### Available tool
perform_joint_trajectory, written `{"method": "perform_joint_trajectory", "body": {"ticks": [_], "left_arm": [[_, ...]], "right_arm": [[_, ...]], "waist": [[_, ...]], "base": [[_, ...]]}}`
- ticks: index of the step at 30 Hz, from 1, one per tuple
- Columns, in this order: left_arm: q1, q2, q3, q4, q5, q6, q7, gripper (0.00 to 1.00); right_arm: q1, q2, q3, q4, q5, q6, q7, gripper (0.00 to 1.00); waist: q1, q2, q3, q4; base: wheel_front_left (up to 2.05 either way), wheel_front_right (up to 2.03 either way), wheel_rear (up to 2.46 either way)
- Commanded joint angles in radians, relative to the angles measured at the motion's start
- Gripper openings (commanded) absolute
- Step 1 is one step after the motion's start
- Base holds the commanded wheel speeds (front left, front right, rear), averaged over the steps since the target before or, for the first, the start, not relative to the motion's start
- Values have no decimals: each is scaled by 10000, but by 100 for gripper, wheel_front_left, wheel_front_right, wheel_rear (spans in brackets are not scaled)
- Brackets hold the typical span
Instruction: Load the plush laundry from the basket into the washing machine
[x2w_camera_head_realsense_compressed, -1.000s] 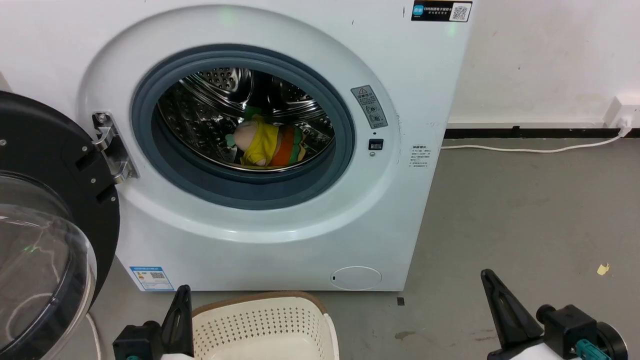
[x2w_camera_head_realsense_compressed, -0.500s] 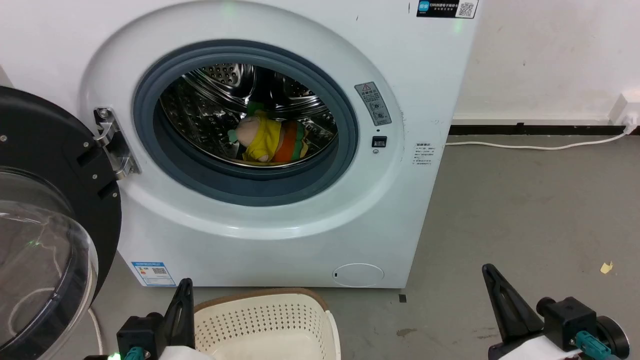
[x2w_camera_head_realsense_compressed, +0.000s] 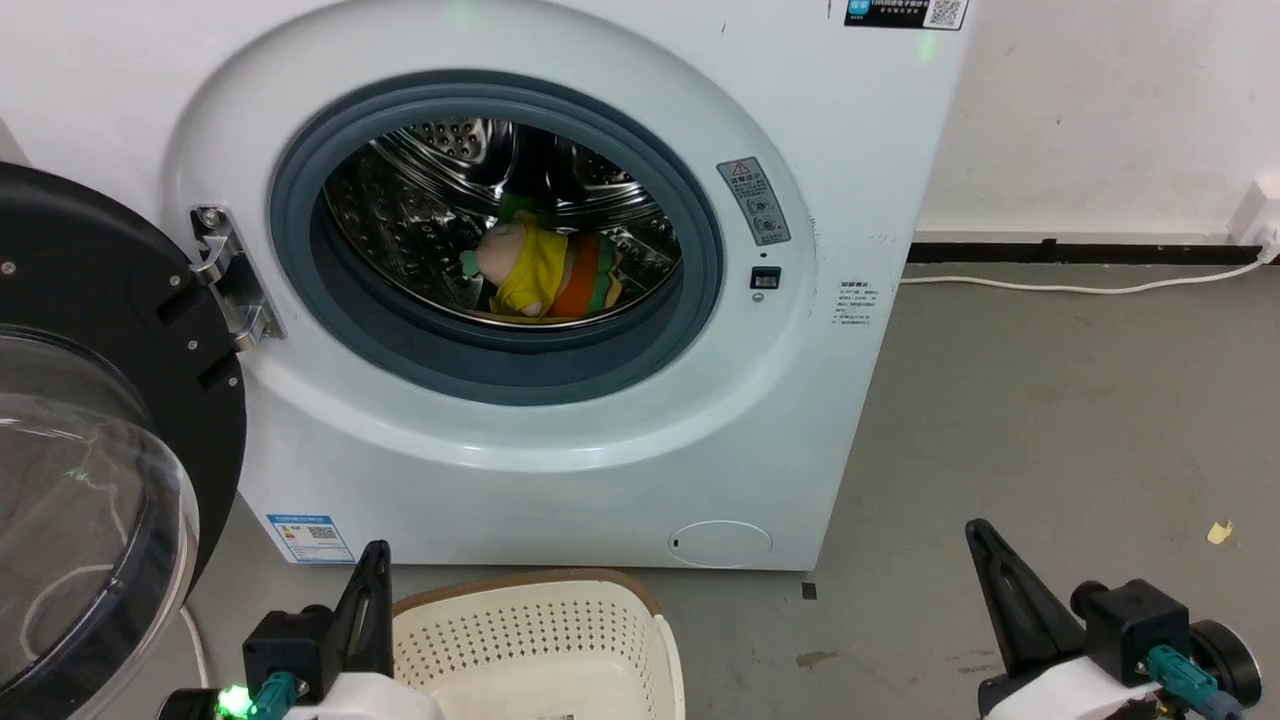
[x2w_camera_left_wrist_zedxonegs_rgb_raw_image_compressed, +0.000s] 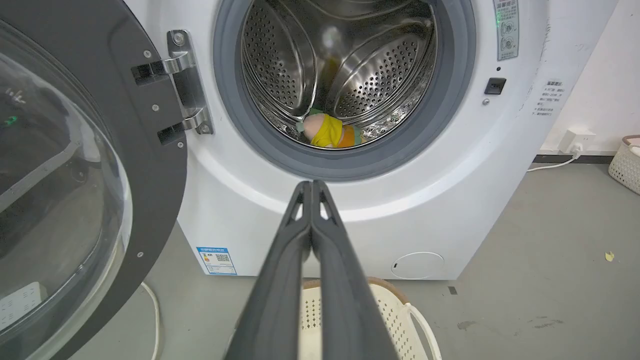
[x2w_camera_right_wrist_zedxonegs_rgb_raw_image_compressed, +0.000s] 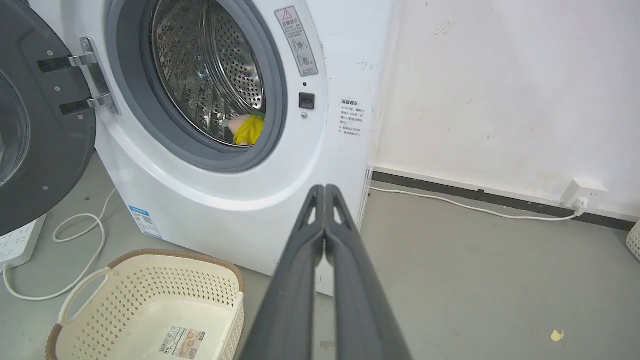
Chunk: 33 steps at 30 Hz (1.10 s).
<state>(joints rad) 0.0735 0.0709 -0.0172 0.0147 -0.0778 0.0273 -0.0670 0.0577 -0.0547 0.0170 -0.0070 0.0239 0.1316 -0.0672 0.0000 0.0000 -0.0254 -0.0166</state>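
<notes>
The plush laundry (x2w_camera_head_realsense_compressed: 540, 275) is lying inside the washing machine (x2w_camera_head_realsense_compressed: 560, 470); the basket (x2w_camera_right_wrist_zedxonegs_rgb_raw_image_compressed: 150, 295) is looking empty. The left gripper (x2w_camera_left_wrist_zedxonegs_rgb_raw_image_compressed: 311, 186) and right gripper (x2w_camera_right_wrist_zedxonegs_rgb_raw_image_compressed: 325, 190) are pressing their fingers together on nothing. I think loading is done.

washer (x2w_camera_head_realsense_compressed: 560, 480): parked on the floor (x2w_camera_head_realsense_compressed: 1050, 420), wall (x2w_camera_head_realsense_compressed: 1100, 100) behind it
door (x2w_camera_head_realsense_compressed: 90, 300): swung wide open, hanging off the hinge (x2w_camera_head_realsense_compressed: 225, 285) on the washer's left
toy (x2w_camera_head_realsense_compressed: 540, 275): inside the drum (x2w_camera_head_realsense_compressed: 420, 200), lying on its bottom
basket (x2w_camera_head_realsense_compressed: 530, 630): on the floor right in front of the washer, sticker (x2w_camera_right_wrist_zedxonegs_rgb_raw_image_compressed: 182, 342) on its bottom
left gripper (x2w_camera_head_realsense_compressed: 377, 555): just left of the basket
right gripper (x2w_camera_head_realsense_compressed: 976, 530): well off to the basket's right, over the floor
cable (x2w_camera_head_realsense_compressed: 1080, 288): on the floor along the wall, right of the washer
</notes>
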Motion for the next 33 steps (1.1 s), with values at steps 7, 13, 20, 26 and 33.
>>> {"method": "perform_joint_trajectory", "body": {"ticks": [7,13,20,26,33], "left_arm": [[-326,-88,76,-73,261,-99,189,0],[-447,-123,104,-95,414,-151,332,0],[-569,-159,133,-117,568,-203,475,0],[-673,-189,157,-136,700,-247,598,0],[-735,-206,172,-147,778,-273,670,0]], "right_arm": [[-256,37,-65,41,-107,-8,189,0],[-351,39,-96,49,-146,-8,332,0],[-447,42,-127,58,-185,-9,476,0],[-528,44,-154,66,-219,-9,599,0],[-577,45,-170,70,-239,-9,672,0]], "waist": [[0,0,63,42],[0,0,120,79],[0,0,176,116],[0,0,225,148],[0,0,254,166]], "base": [[0,0,0],[0,0,0],[0,0,0],[0,0,0],[0,0,0]]}}
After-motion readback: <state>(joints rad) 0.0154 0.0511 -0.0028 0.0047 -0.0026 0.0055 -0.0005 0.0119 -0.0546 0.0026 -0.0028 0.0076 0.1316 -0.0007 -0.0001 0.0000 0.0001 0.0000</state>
